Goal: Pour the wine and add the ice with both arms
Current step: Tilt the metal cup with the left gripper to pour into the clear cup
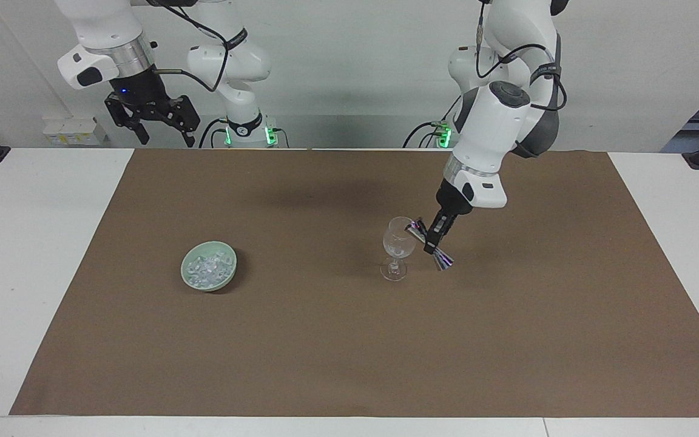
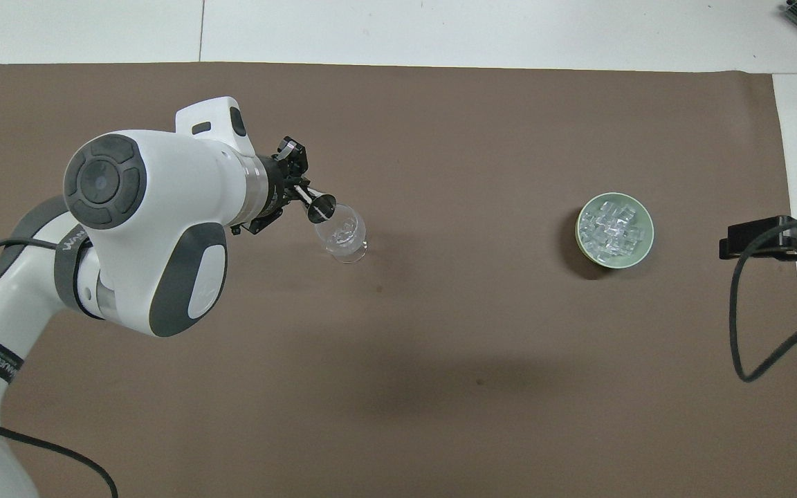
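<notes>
Left gripper [image 1: 432, 241] clamped on a shiny double-cone jigger [image 1: 428, 245], gripped at the waist. Jigger tilted, one mouth at the rim of the clear stemmed glass [image 1: 398, 245], other cone pointing down and away toward the left arm's end of the table. Glass upright on the brown mat [image 1: 349, 352], near mid-table. No liquid stream discernible (contents of the glass can't be told).

Right gripper [image 1: 161, 136] fingers spread, holding nothing, hanging high over the right arm's end of the table; waiting.

Ice [image 1: 207, 267] heaped in the pale green bowl [image 1: 189, 282], sitting on the mat toward the right arm's end, well apart from the glass. Same bowl [image 2: 637, 259] and ice [image 2: 613, 228] plain in the overhead view.
</notes>
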You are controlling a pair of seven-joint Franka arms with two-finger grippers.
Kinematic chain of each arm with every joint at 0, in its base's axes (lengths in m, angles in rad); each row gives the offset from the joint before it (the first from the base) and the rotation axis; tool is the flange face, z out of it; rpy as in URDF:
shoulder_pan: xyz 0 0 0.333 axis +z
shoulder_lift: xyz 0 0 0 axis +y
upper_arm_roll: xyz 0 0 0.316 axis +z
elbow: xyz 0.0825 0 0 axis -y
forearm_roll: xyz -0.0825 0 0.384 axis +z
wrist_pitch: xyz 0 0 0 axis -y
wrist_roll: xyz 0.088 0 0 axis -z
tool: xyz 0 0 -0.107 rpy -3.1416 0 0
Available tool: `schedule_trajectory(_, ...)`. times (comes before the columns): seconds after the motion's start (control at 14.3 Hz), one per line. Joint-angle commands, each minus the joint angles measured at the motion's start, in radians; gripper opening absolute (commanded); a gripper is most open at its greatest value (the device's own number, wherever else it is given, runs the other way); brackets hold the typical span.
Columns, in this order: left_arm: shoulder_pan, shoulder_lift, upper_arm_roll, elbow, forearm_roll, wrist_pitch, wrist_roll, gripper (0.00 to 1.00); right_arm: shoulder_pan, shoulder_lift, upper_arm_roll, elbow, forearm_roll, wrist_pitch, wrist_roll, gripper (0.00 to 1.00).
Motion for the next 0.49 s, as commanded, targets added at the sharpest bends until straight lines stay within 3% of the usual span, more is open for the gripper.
schedule_trajectory(0.0, -0.021, 0.006, 0.017, 0.006, 0.036, 0.021, -0.003, 0.00, -0.017, -0.025, 0.009, -0.031, 0.006, 0.020, -0.037, 1.00)
schedule_trajectory(0.42, -0.028, 0.006, 0.017, 0.005, 0.081, 0.039, -0.008, 0.00, -0.017, -0.025, 0.009, -0.031, 0.006, 0.021, -0.037, 1.00)
